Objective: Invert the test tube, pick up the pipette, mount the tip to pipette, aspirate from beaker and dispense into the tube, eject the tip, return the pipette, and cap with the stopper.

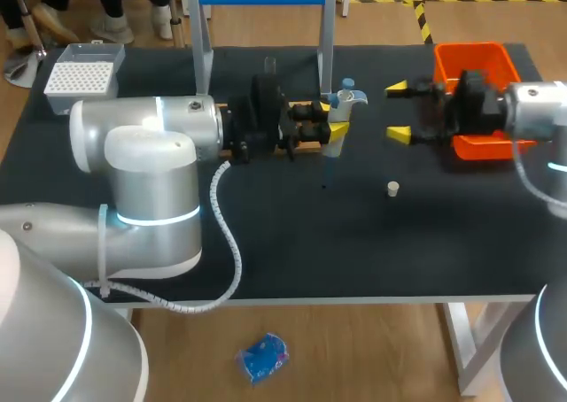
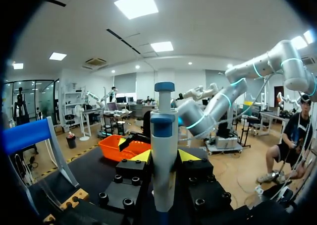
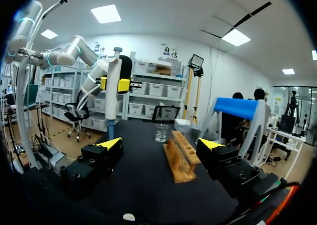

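My left gripper (image 1: 335, 127) is shut on the white pipette (image 1: 341, 110) with a blue top, holding it upright over the middle of the table. In the left wrist view the pipette (image 2: 164, 150) stands between the two yellow-tipped fingers. Just to its right, my right gripper (image 1: 399, 112) hangs open and holds nothing. The right wrist view shows the pipette (image 3: 113, 86) ahead of its open gripper (image 3: 161, 143), off to one side. The wooden tube rack (image 3: 181, 155) and a glass beaker (image 3: 161, 133) lie straight ahead. A small pale stopper (image 1: 393, 188) lies on the mat.
An orange bin (image 1: 474, 65) sits at the back right, behind my right gripper. A white tip box (image 1: 84, 74) stands at the back left corner. A blue-topped stand (image 1: 205, 57) rises at the back middle.
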